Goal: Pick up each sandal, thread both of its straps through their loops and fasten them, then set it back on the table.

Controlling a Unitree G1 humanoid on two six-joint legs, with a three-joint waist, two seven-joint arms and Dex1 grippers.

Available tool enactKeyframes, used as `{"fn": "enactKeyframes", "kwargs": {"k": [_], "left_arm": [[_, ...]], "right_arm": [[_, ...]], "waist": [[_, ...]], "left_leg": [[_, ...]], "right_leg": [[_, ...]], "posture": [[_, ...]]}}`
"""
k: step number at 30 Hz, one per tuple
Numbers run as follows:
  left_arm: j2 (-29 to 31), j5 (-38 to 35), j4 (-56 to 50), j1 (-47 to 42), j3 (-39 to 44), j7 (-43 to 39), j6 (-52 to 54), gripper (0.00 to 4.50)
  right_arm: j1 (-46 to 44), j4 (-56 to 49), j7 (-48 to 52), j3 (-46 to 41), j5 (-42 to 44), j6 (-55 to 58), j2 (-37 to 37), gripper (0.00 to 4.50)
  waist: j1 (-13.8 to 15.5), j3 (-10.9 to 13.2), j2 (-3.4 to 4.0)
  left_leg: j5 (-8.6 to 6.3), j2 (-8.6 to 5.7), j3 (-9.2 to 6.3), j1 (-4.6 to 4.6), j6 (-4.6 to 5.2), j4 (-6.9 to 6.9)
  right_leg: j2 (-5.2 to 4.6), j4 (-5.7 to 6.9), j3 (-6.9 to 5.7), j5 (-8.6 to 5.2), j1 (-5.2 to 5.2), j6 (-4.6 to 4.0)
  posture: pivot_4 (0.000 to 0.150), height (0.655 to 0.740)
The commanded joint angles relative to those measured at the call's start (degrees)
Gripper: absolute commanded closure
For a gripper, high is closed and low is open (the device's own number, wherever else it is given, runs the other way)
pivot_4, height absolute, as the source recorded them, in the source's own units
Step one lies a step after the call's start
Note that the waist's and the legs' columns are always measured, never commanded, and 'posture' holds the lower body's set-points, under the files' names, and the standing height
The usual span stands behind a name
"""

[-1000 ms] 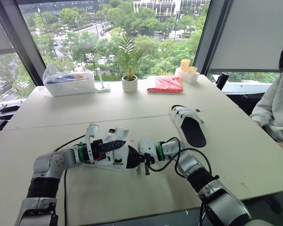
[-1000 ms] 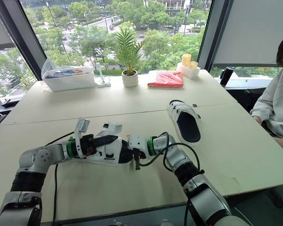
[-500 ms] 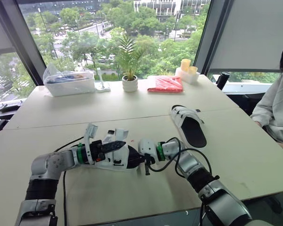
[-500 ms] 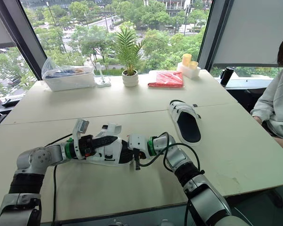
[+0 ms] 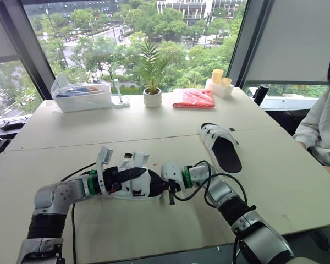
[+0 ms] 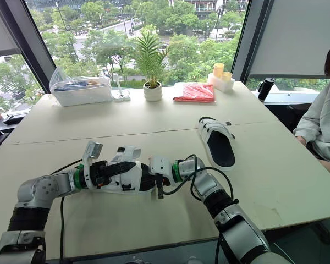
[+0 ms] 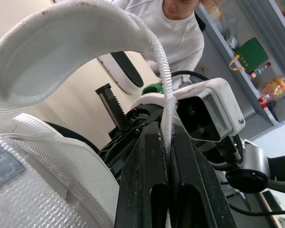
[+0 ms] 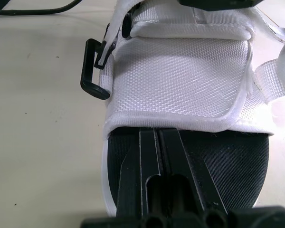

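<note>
Low over the near table, both grippers are at a white sandal [image 5: 133, 184] with a black footbed. My left gripper [image 7: 168, 156] is shut on the edge of a loose white strap [image 7: 85, 38], which arches up over the sandal. My right gripper [image 8: 160, 142] is shut on nothing and presses on the open end of the footbed, just short of the woven white upper [image 8: 180, 80]. A black loop [image 8: 92, 71] hangs at the side of that upper. The second sandal [image 5: 223, 147] lies flat on the table to the right, apart from both grippers.
Along the far edge stand a clear plastic bin [image 5: 81, 94], a potted plant [image 5: 152, 96], a red packet [image 5: 193, 98], yellow cups [image 5: 219, 82] and a black bottle [image 5: 259, 92]. A person in a white sleeve [image 5: 324, 121] sits at the right edge.
My left gripper has risen a little and drawn slightly left with the strap still in it. The right gripper has stayed pressed on the footbed without moving.
</note>
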Motion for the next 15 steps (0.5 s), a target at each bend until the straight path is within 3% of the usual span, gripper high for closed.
{"fn": "enactKeyframes", "kwargs": {"k": [1,15], "left_arm": [[-1.55,1.74,-0.85,0.88,-3.77,0.03,-1.73,4.46],[-4.21,-2.35,-1.32,-1.31,-0.4,3.02,3.43,4.46]], "right_arm": [[1.0,-0.28,0.0,1.77,-1.4,0.68,0.49,4.5],[1.5,-1.06,-0.1,1.72,-1.37,1.21,0.33,4.5]], "waist": [[0.02,0.0,0.0],[0.35,0.0,0.0]], "left_leg": [[0.0,0.0,0.0,0.0,0.0,0.0],[0.0,-0.01,-0.02,0.0,0.01,0.02]], "right_leg": [[0.0,-0.01,0.0,0.0,0.0,0.0],[0.0,-0.04,-0.02,0.0,0.05,0.0]], "posture": [[0.15,0.74],[0.15,0.74]]}}
